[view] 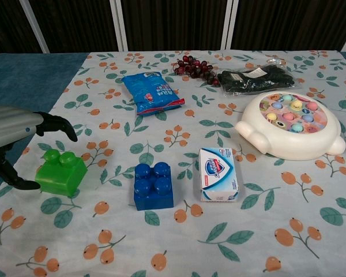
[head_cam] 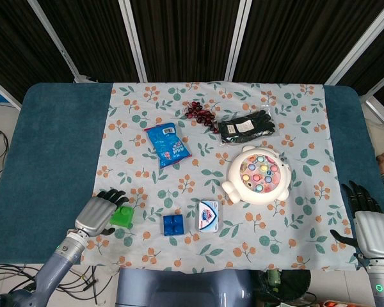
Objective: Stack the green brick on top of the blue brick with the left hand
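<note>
The green brick stands on the flowered cloth near the front left. About a brick's width to its right sits the blue brick, studs up, nothing on it. My left hand hovers at the green brick's left side. Its fingers arch over the brick's far left corner and the thumb reaches low by the near left edge, with no firm hold visible. My right hand hovers with fingers spread at the table's front right, holding nothing.
A soap box lies just right of the blue brick. Further right is a white fishing toy. A blue snack bag, dark red beads and a black packet lie further back.
</note>
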Robot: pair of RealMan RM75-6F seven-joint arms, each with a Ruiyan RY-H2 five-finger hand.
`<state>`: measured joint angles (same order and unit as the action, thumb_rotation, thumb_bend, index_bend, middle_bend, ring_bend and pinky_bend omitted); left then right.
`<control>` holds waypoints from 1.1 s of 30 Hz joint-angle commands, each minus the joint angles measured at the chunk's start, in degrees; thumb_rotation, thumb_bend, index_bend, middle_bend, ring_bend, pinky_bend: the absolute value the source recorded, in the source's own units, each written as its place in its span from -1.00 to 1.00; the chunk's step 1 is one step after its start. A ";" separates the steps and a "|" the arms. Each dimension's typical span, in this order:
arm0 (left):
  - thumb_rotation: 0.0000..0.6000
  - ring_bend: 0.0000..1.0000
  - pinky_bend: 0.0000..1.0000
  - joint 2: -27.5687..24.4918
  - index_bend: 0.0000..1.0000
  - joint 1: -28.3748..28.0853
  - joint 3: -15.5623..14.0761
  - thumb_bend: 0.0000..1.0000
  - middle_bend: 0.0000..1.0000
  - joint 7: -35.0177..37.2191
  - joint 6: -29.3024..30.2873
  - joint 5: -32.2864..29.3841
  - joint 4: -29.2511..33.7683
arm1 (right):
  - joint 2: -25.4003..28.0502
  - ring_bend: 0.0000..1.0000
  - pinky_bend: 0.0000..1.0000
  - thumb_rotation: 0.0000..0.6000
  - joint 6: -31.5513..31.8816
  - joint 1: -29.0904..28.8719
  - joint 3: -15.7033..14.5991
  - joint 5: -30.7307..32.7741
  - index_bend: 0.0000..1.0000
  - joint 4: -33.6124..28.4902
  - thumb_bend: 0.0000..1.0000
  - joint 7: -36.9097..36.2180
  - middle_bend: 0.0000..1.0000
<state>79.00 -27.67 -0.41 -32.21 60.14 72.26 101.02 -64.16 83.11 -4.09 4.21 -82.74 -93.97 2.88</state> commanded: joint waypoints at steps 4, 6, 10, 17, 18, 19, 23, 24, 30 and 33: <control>1.00 -0.74 -0.49 -0.02 -0.54 -0.35 -0.27 -0.75 -0.68 -0.63 -0.25 -0.57 -0.10 | 0.08 -1.00 -0.62 1.00 0.18 0.03 0.07 -0.09 -1.00 0.13 -0.81 -0.21 -1.00; 1.00 -0.74 -0.49 0.07 -0.54 -0.44 -0.34 -0.75 -0.68 -0.71 -0.22 -0.60 -0.23 | 0.07 -1.00 -0.62 1.00 0.10 0.00 0.07 -0.05 -1.00 0.14 -0.81 -0.23 -1.00; 1.00 -0.74 -0.49 0.12 -0.54 -0.52 -0.53 -0.75 -0.69 -0.61 -0.11 -0.62 -0.26 | 0.03 -1.00 -0.62 1.00 0.16 0.00 0.06 -0.14 -1.00 0.17 -0.81 -0.14 -1.00; 1.00 -0.74 -0.49 0.34 -0.54 -0.87 -0.88 -0.75 -0.68 -0.75 -0.43 -0.87 -0.36 | 0.01 -1.00 -0.62 1.00 0.11 -0.03 0.10 -0.08 -1.00 0.23 -0.81 -0.24 -1.00; 1.00 -0.74 -0.49 0.39 -0.54 -0.95 -0.91 -0.75 -0.68 -0.83 -0.52 -0.94 -0.42 | 0.01 -1.00 -0.62 1.00 0.10 -0.03 0.08 -0.09 -1.00 0.23 -0.81 -0.23 -1.00; 1.00 -0.74 -0.49 0.45 -0.54 -1.04 -0.91 -0.75 -0.68 -0.84 -0.61 -1.01 -0.44 | 0.00 -1.00 -0.62 1.00 0.07 -0.03 0.06 -0.08 -1.00 0.23 -0.81 -0.24 -1.00; 1.00 -0.74 -0.49 0.76 -0.54 -1.43 -0.95 -0.75 -0.68 -1.30 -0.97 -1.41 -0.73 | 0.05 -1.00 -0.62 1.00 0.05 -0.02 0.10 0.01 -1.00 0.20 -0.81 -0.37 -1.00; 1.00 -0.74 -0.49 0.84 -0.54 -1.55 -0.95 -0.75 -0.68 -1.50 -1.11 -1.62 -0.78 | 0.05 -1.00 -0.62 1.00 0.03 -0.03 0.11 0.05 -1.00 0.18 -0.81 -0.40 -1.00; 1.00 -0.73 -0.49 1.59 -0.52 -2.50 -0.77 -0.64 -0.67 -2.61 -2.09 -3.00 -1.00 | 0.09 -1.00 -0.62 1.00 -0.06 -0.04 0.11 0.10 -1.00 0.11 -0.81 -0.48 -1.00; 1.00 -0.72 -0.48 2.23 -0.49 -3.11 -0.65 -0.61 -0.63 -3.31 -2.71 -3.80 -1.40 | 0.12 -1.00 -0.62 1.00 -0.03 -0.02 0.16 0.19 -1.00 0.05 -0.81 -0.58 -1.00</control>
<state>81.05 -30.62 -1.12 -35.39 57.58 68.64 99.76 -64.04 83.08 -4.11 4.38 -82.55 -93.92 2.29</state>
